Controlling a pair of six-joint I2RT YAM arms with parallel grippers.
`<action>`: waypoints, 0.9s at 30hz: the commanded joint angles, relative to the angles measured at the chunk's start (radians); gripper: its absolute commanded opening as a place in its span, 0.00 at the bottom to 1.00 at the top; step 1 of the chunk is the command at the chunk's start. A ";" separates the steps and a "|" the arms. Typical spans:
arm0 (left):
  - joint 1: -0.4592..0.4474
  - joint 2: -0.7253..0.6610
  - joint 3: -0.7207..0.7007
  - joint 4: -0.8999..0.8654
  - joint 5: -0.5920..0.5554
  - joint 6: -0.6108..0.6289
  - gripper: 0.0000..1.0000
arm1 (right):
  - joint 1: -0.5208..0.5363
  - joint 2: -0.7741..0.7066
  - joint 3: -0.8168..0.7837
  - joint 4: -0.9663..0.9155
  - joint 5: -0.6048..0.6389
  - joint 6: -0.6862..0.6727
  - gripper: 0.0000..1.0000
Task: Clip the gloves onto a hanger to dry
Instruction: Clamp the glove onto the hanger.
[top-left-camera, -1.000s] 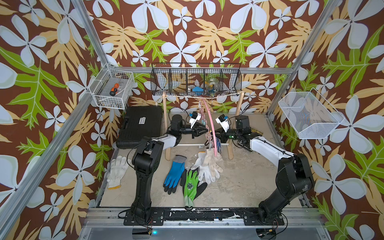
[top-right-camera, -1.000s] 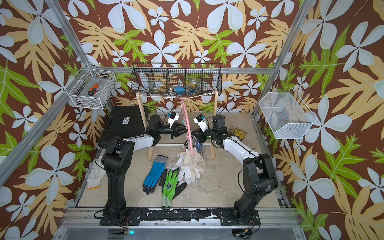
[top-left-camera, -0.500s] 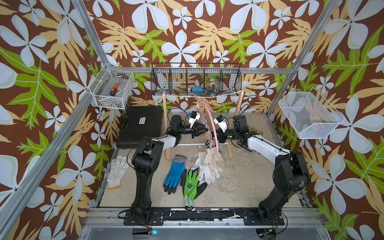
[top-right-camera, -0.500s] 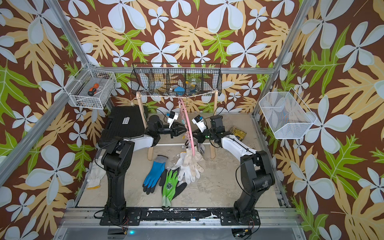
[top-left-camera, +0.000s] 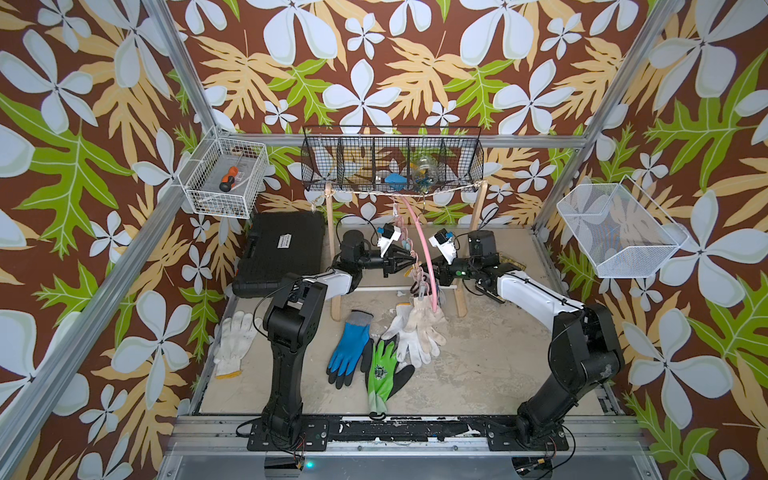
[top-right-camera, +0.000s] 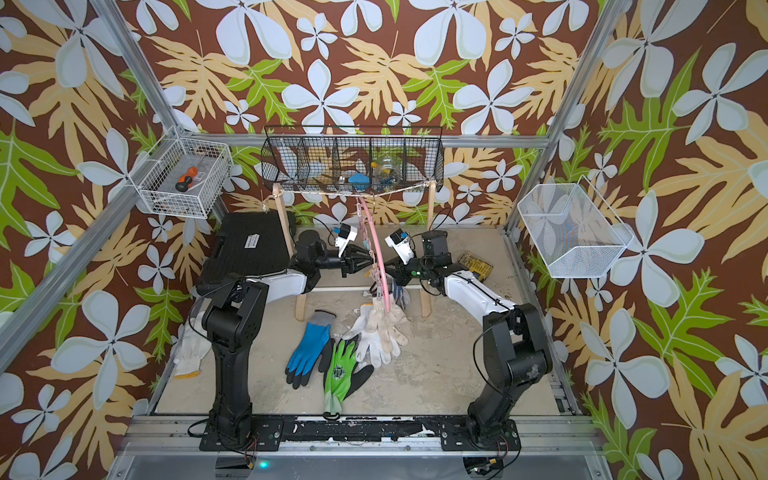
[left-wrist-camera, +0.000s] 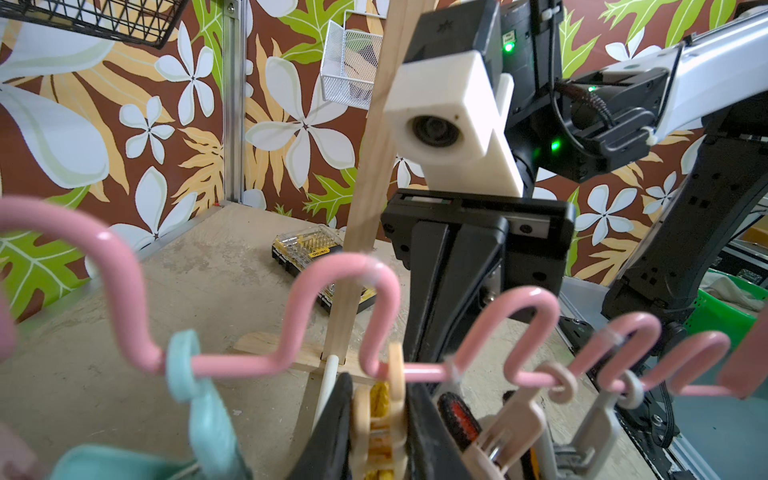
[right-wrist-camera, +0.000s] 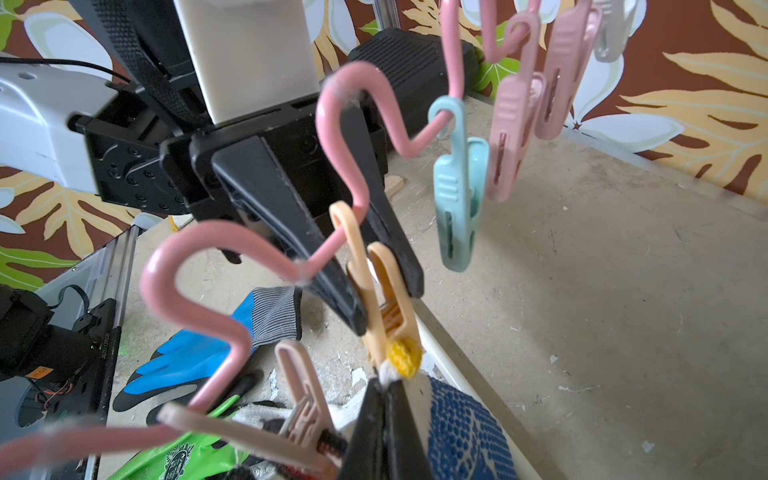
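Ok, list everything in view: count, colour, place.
hanger: one, pink, on rack string
clips: several, pastel, on hanger
knit gloves: several, white, below hanger; one far left
blue glove: one, mid-table
green glove: one, beside it
dotted glove: one, white-blue, at hanger
case: one, black, back left
rack: one, wooden, back
baskets: three, wire, on walls
bit box: one, yellow, back right
left gripper: shut on orange clip
right gripper: shut on dotted glove

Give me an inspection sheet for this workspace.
Surface: table dusty, scuffed.
Job's things: hanger hangs from wooden rack; blue glove, green glove lie loose; white gloves bunched at hanger's low end; dotted glove held at orange clip.
Clutter: black case, bit box.
Grippers: left gripper pinches orange clip; right gripper shut on dotted glove.
Cables: cable loops by right arm, no snag seen.
Surroundings: wire baskets, floral walls.
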 joint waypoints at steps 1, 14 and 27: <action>0.001 -0.011 0.008 -0.012 0.000 0.013 0.11 | 0.001 -0.008 -0.001 0.027 -0.025 0.001 0.00; 0.005 -0.018 -0.010 0.031 -0.002 -0.039 0.56 | 0.001 -0.005 -0.007 0.027 -0.026 -0.008 0.00; 0.015 -0.061 -0.063 -0.024 -0.038 0.009 0.78 | -0.002 -0.013 -0.023 -0.027 0.048 -0.061 0.18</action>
